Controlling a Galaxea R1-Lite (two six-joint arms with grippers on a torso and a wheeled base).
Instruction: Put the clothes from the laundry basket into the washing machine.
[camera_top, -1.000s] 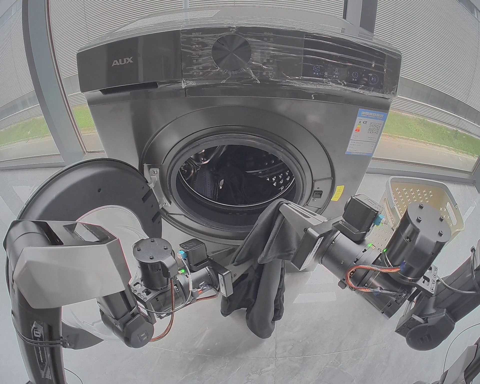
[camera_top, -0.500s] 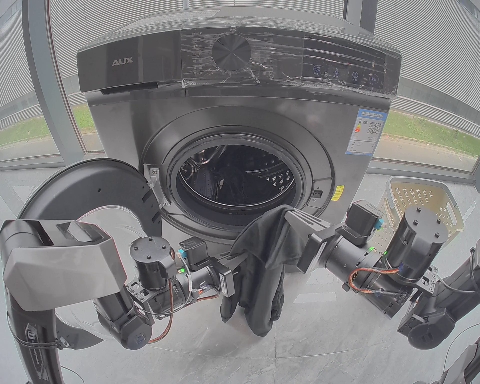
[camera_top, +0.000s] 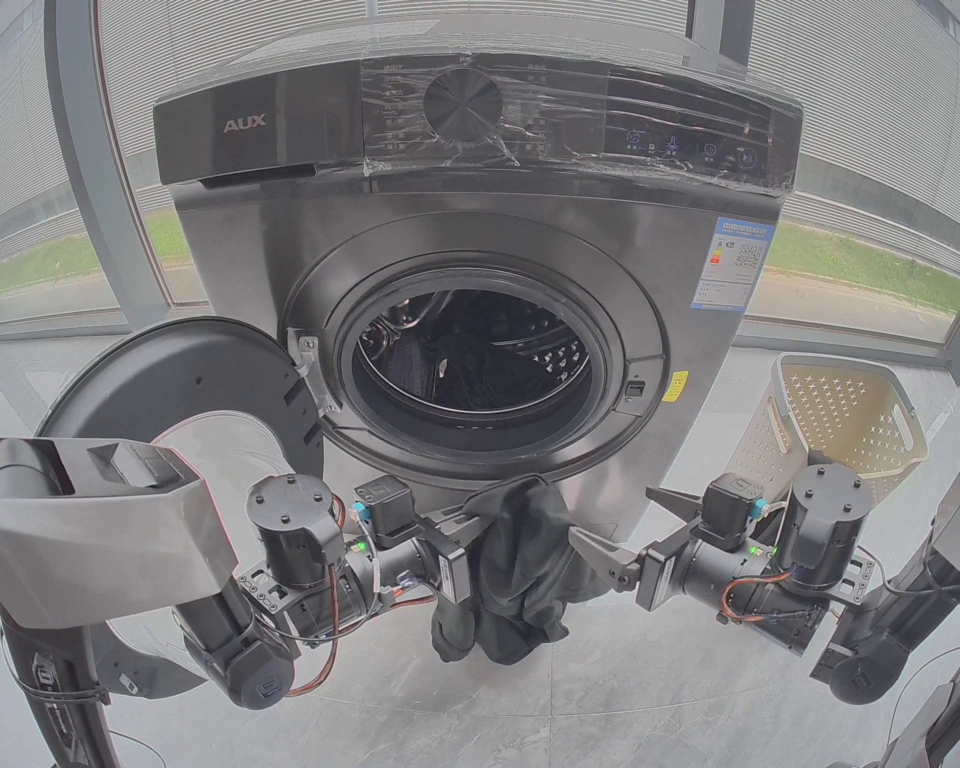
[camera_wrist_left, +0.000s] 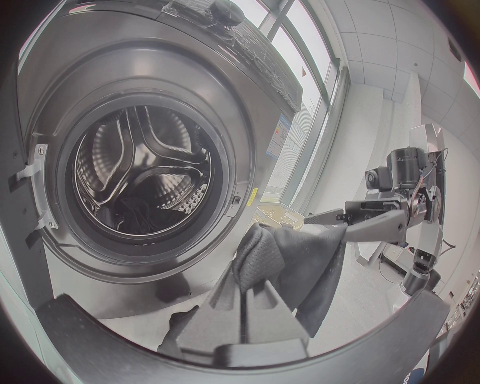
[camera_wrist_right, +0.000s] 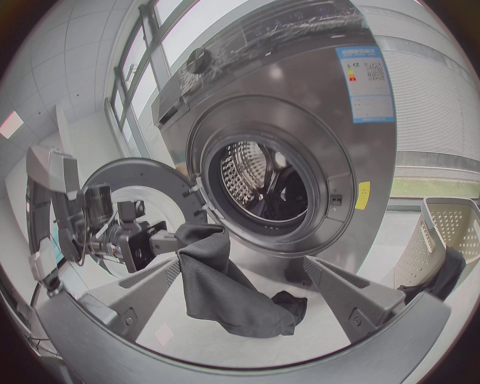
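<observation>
I work in a bright, glass-walled laundry corner: a front-loading washer (camera_top: 460, 300) stands on pale floor tiles (camera_top: 650, 700) before tall windows (camera_top: 880, 200), basket (camera_top: 850, 400) alongside.

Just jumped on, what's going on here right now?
The left gripper is shut on a black garment, holding it low in front of the washing machine, whose door stands open. The right gripper is open right beside the garment. The drum holds dark clothes, and another dark piece hangs at the laundry basket.
</observation>
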